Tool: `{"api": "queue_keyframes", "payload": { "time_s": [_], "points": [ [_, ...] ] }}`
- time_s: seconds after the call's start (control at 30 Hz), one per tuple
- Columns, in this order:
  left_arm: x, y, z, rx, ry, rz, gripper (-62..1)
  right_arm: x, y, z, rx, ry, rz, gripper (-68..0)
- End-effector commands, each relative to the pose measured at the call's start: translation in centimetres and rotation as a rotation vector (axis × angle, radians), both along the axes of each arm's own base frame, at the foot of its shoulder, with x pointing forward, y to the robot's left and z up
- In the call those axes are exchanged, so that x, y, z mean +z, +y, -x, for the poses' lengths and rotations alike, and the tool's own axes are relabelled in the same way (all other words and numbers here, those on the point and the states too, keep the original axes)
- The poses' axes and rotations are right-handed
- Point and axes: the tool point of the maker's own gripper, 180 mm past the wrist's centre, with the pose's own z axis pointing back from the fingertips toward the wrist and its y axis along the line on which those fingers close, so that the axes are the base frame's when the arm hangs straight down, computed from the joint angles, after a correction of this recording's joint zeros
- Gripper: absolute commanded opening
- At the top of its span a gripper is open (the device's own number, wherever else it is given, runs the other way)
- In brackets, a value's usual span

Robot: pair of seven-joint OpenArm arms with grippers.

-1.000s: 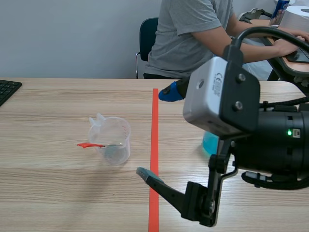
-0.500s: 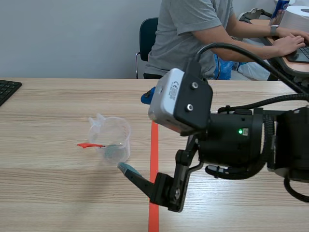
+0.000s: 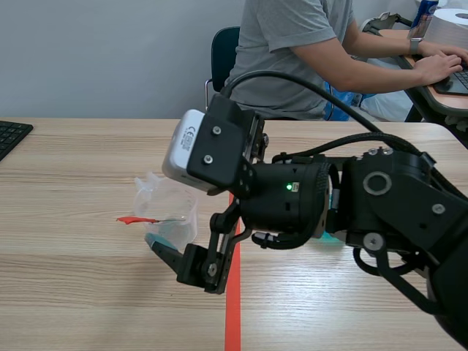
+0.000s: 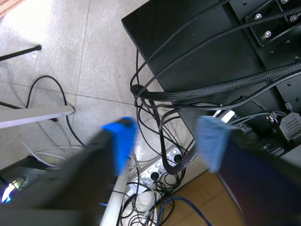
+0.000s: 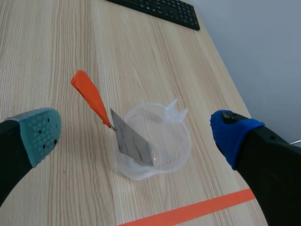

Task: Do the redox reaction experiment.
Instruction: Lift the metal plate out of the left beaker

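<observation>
Closest to the robot's base, the left gripper (image 4: 164,136) hung off the table, pointing down at a tangle of cables (image 4: 155,89) and a power strip (image 4: 157,174) on the floor. Its claw was closing with nothing in it. I took that arm to be parked out of the way, so the other one had the bench to itself.

The right gripper (image 5: 134,134) was over the table (image 3: 88,292), its arm stretching past the orange tape line (image 3: 232,322) onto the left half. Its two fingers stood wide apart, one on each side of the clear plastic beaker (image 5: 176,141), and neither pad touched the wall. That looked to me like a claw on its way to close on the metal strip in the beaker, not one gripping it yet.

The beaker stood upright on the wood, just left of the tape, with its spout turned away from the arm. A metal strip (image 5: 131,141) with an orange handle leaned inside it. The blade rested low in the beaker and the handle stuck out over the rim, probably left there as the metal for the reaction. A careless squeeze could tip it out.

Farther off, a black keyboard (image 3: 11,135) lay at the table's edge. Beyond the table a person (image 3: 292,51) sat at another desk, turned away.
</observation>
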Motion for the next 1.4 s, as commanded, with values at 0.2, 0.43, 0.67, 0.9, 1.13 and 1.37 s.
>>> {"api": "queue_keyframes", "payload": {
  "time_s": [0.2, 0.43, 0.67, 0.9, 1.13, 1.37],
  "points": [
    [0.3, 0.0, -0.2, 0.003, -0.017, 0.004, -57.7, 0.5, 1.8, -1.5, 0.009, -0.03, -0.009, -0.7],
    [0.3, 0.0, -0.4, 0.003, -0.02, 0.004, -58.2, 0.1, 2.5, -1.9, 0.012, -0.031, -0.001, -6.9],
    [0.3, 0.0, -0.4, 0.004, -0.018, 0.004, -58.2, 0.2, 3.0, -1.9, 0.014, -0.041, 0.002, -20.6],
    [0.3, 0.0, -0.4, 0.004, -0.018, 0.004, -58.2, 0.3, 2.9, -2.2, -0.001, -0.049, -0.004, -40.7],
    [0.3, 0.0, -0.3, 0.004, -0.016, 0.002, -58.2, 0.3, 2.9, -2.1, 0.0, -0.05, -0.004, -58.3],
    [0.3, 0.0, -0.3, 0.004, -0.016, 0.002, -58.2, 0.6, 2.8, -2.3, -0.004, -0.055, -0.016, -67.1]
  ]
}}
